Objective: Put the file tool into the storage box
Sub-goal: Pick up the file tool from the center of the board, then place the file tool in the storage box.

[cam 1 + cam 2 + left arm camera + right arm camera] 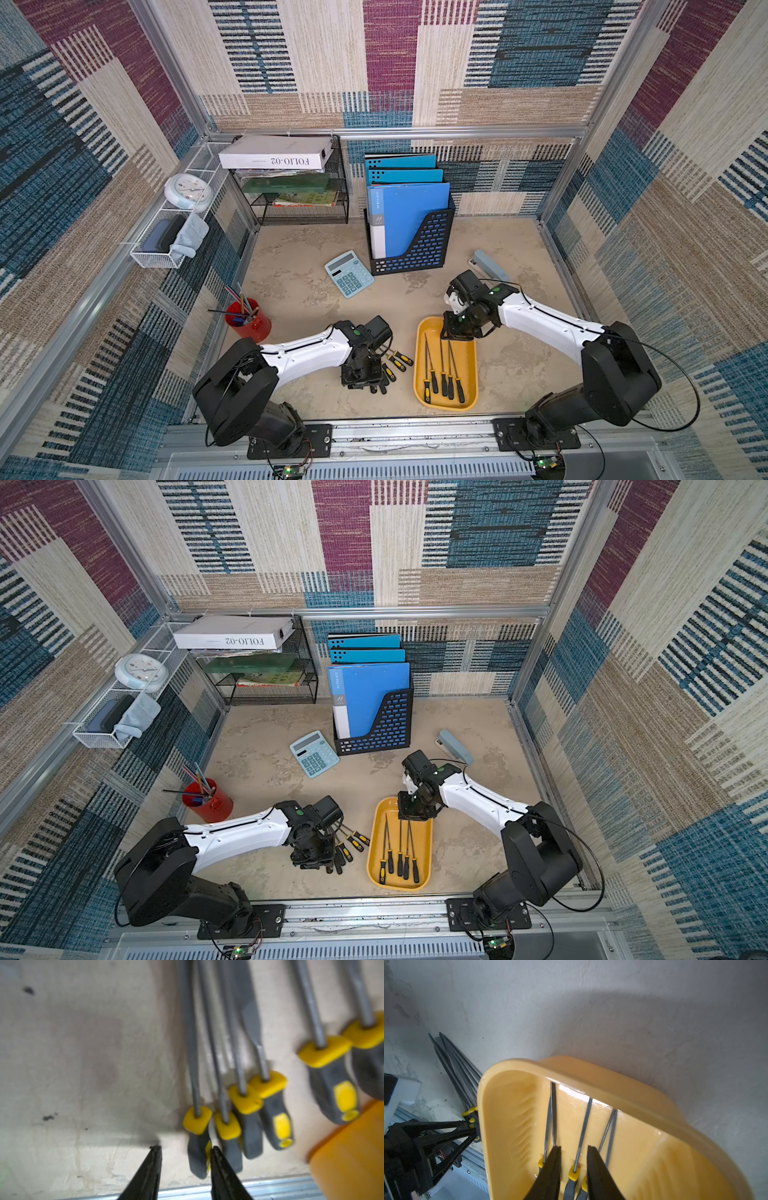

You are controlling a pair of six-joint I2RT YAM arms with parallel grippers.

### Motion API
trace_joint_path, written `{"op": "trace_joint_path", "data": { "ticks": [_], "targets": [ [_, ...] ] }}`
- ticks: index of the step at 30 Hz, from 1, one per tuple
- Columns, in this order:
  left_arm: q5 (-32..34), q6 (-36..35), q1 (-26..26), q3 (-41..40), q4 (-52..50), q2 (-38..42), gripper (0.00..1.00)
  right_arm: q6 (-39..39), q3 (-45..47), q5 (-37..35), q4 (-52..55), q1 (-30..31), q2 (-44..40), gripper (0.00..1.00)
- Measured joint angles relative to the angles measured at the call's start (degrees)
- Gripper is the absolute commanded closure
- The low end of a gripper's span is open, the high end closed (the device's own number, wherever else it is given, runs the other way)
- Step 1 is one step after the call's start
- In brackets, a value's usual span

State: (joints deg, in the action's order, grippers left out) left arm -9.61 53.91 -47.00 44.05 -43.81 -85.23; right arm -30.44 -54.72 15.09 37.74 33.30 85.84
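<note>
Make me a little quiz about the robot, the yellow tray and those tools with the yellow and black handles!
1. True or false: several files already lie in the storage box.
2. What is the left gripper right over? A) the calculator, B) loose files on the table, C) the red pen cup.
3. Fill in: the ___ gripper hangs over the storage box's far end.

Key: 1 true; 2 B; 3 the right gripper.

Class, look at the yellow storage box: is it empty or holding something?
Not empty: several yellow-handled files lie flat inside the storage box.
</note>
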Motion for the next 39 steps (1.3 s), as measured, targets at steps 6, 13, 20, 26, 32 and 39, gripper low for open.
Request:
{"op": "trace_joint_path", "data": {
  "ticks": [6,13,20,26,32,39],
  "targets": [
    [2.4,0.1,-0.1,1.1,-2.7,-1.2,0.69,0.5,-0.2,0.2,-0.1,0.0,0.4,0.73],
    [3.8,-0.5,-0.1,2.7,-5.2,-2.6,0.88,1.1,-0.9,0.7,-0.2,0.0,0.8,0.73],
    [3.4,-2.9,-0.1,4.2,-7.5,3.7,0.93,-0.1,-1.0,7.6,-4.5,0.2,-1.0,0.61],
    [-4.5,-7.4,0.0,2.3,-4.0,15.6,0.90,-6.6,2.0,18.5,-16.4,1.9,-2.7,0.56],
    [-14.8,-9.5,-0.1,2.1,2.3,14.9,0.92,-12.9,2.3,23.7,-26.7,6.1,-0.4,0.55],
    [-17.7,-10.6,-0.1,3.3,4.7,14.5,0.92,-16.3,1.2,24.3,-30.0,8.9,3.4,0.58]
  ]
}}
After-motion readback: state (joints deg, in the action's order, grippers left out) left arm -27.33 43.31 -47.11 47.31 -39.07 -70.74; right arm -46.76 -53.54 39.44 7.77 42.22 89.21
